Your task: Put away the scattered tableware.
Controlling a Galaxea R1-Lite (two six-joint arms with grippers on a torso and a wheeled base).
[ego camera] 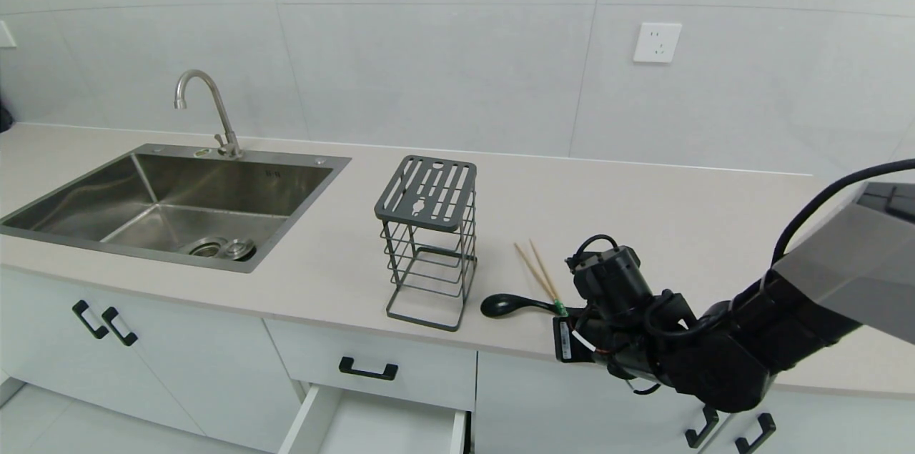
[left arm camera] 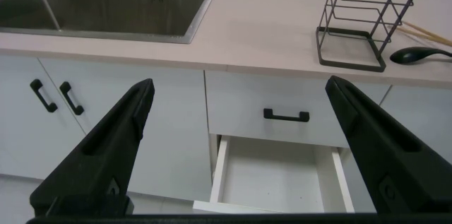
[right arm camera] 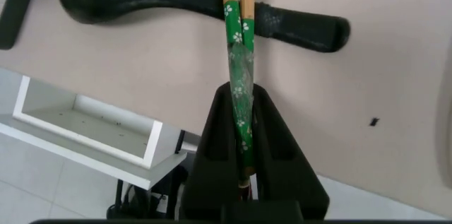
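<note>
A pair of wooden chopsticks (ego camera: 537, 269) with green patterned ends (right arm camera: 239, 54) lies on the white counter (ego camera: 679, 239), crossing over the handle of a black spoon (ego camera: 509, 305) (right arm camera: 141, 1). My right gripper (ego camera: 574, 314) (right arm camera: 244, 114) sits at the counter's front edge, shut on the green ends. A dark wire utensil rack (ego camera: 429, 239) (left arm camera: 367, 12) stands just left of the spoon (left arm camera: 417, 54). My left gripper (left arm camera: 240, 86) hangs open, holding nothing, in front of the cabinets and facing the open white drawer (left arm camera: 279, 178) (ego camera: 372, 429).
A steel sink (ego camera: 86, 225) with a curved faucet (ego camera: 207, 104) takes up the counter's left part. A drawer with a black handle (ego camera: 368, 369) sits above the open one. A wall outlet (ego camera: 656, 42) is on the tiled wall.
</note>
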